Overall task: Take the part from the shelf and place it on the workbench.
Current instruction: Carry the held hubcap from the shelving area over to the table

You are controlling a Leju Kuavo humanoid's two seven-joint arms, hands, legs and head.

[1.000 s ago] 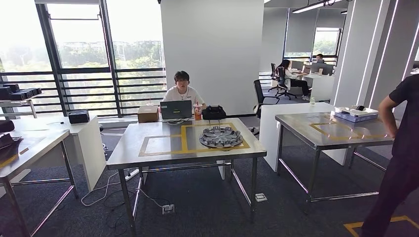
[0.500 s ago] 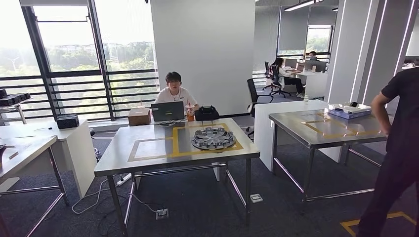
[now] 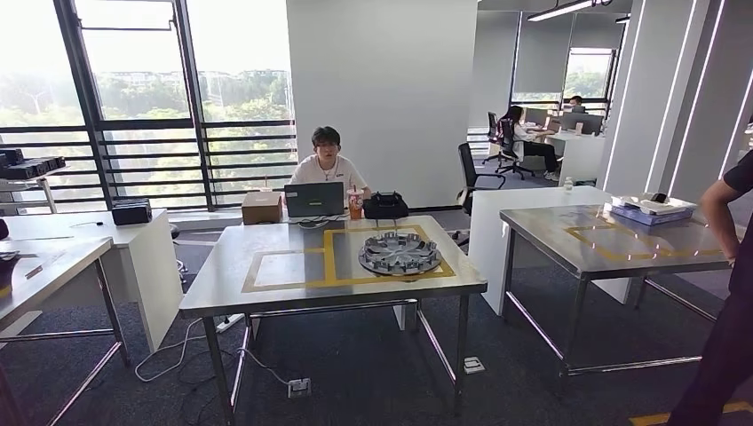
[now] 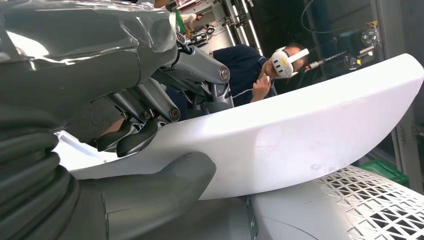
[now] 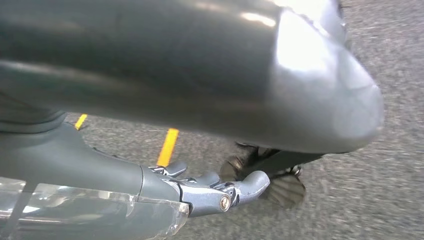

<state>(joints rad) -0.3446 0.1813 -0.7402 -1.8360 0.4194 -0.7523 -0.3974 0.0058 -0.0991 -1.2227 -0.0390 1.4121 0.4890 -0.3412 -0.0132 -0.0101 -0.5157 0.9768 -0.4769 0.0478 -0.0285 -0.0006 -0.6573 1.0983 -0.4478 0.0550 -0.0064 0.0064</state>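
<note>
The left robot hand (image 4: 145,125) grips a curved white part (image 4: 300,135). The right robot hand (image 5: 220,192) curls in, holding nothing. At twelve o'clock, the steel surface (image 3: 266,288) carries a round grey casting (image 3: 400,252).

The head view looks forward and slightly down from a distance at the steel workbench (image 3: 266,288). Each wrist view sits close behind its own hand, the right one facing grey floor (image 5: 380,190).
</note>
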